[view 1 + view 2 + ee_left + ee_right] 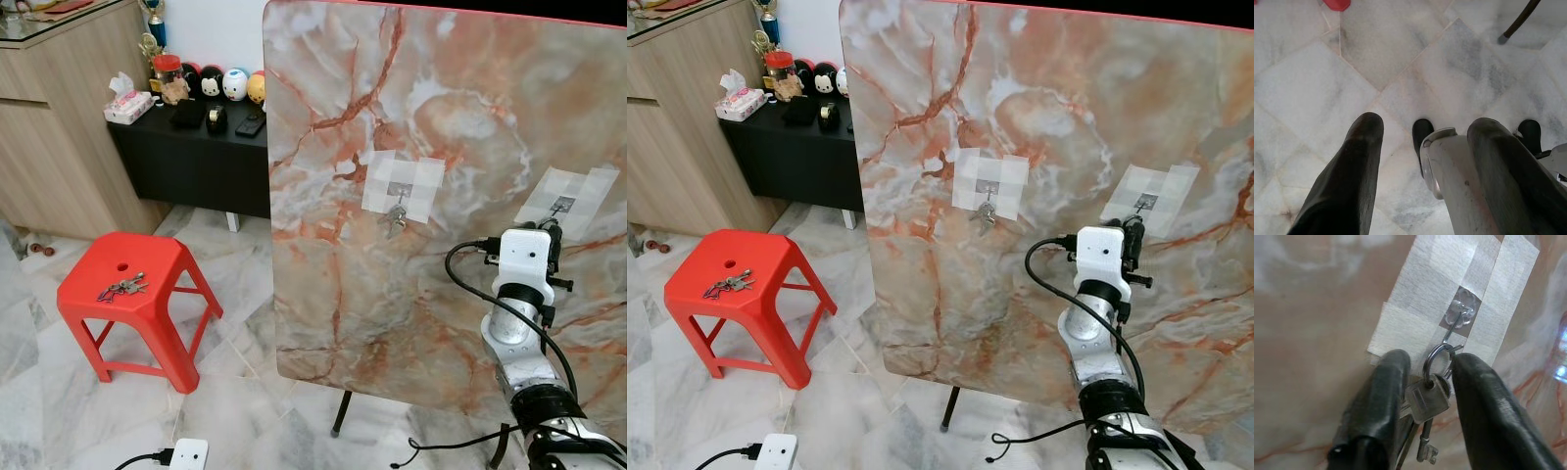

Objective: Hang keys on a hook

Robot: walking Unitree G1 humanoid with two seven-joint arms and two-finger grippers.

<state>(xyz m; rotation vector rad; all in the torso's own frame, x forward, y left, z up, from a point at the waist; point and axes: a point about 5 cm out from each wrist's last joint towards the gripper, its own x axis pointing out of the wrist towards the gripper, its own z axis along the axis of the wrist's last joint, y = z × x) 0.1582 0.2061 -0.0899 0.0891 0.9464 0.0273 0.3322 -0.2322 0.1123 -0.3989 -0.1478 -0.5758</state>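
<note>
Right gripper (1427, 377), fingers part-open around silver key bunch (1425, 399) whose ring sits just below the taped clear wall hook (1459, 316); ring looks barely caught, so releasing risks the bunch slipping off.

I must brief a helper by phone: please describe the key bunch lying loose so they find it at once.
Left of the upright marble board stands a red plastic stool. The key bunch lies flat on its seat, beside the seat's hole; the other keys hang from a taped hook.

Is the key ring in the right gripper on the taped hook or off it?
On: the key ring loops the hook, right gripper alongside.
</note>
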